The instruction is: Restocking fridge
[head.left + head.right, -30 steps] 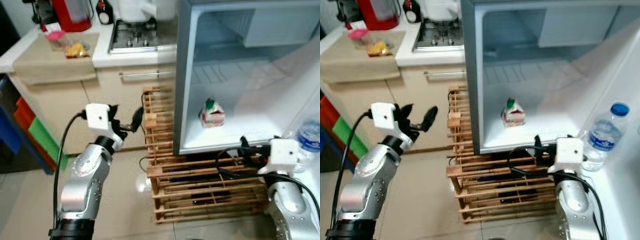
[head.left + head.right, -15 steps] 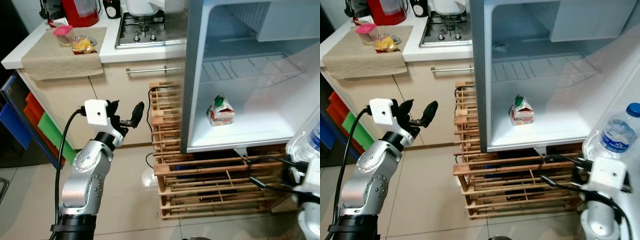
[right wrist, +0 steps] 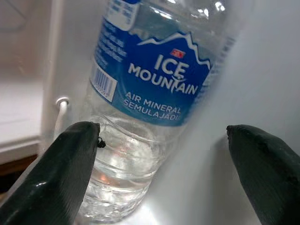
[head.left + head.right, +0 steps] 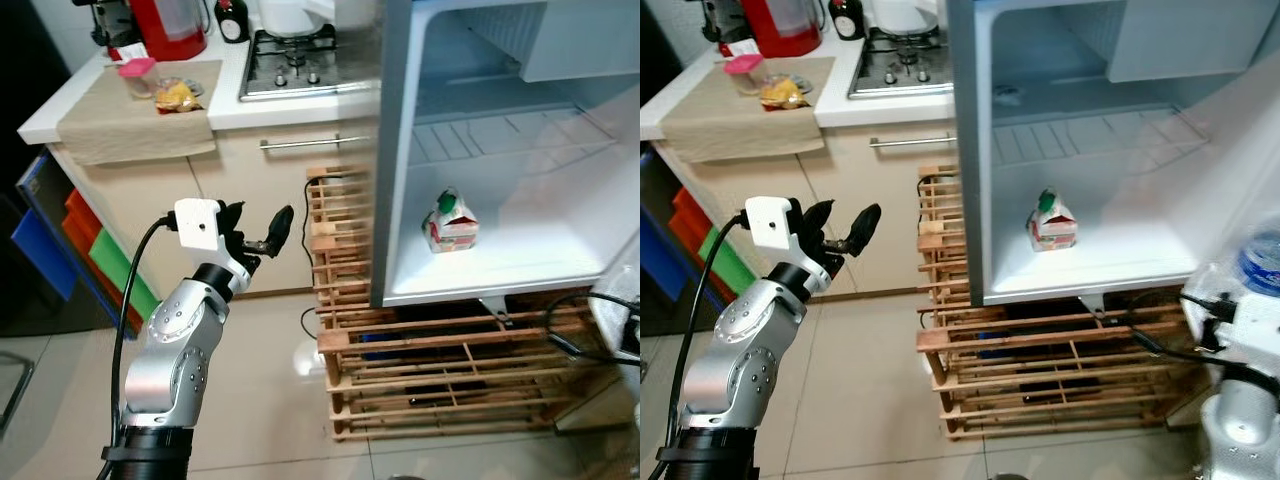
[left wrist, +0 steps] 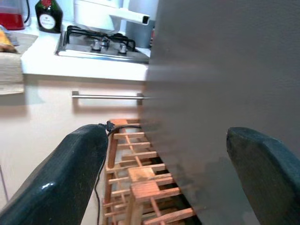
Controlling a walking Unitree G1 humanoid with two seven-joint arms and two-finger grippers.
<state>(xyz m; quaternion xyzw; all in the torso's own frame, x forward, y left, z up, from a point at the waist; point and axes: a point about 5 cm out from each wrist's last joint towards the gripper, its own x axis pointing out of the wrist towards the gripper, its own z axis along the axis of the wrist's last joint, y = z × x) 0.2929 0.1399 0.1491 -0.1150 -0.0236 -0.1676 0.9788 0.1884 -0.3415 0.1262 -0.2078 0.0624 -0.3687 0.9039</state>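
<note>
Our right gripper [image 3: 161, 136] stands wide open, a water bottle [image 3: 154, 93] upright between its fingers [image 3: 61, 173] — untouched on the fridge [image 4: 1060, 150] door's shelf. Inside the fridge sits a small carton [image 4: 1052, 220]. Our left gripper [image 4: 255, 232] — open, empty — hovers beside the fridge.

Left silver arm raised, elbow bent, forearm angled up and forward; white wrist camera block with a black cable looping down beside the arm. Left claw [image 4: 262, 232] held in free air at the arm's upper end, its two long black fingers [image 5: 70, 176] spread wide and holding nothing. Right silver arm at the lower right, white wrist block up, black cables looping off it; right claw [image 3: 159, 173] fingers [image 3: 61, 173] spread wide.
</note>
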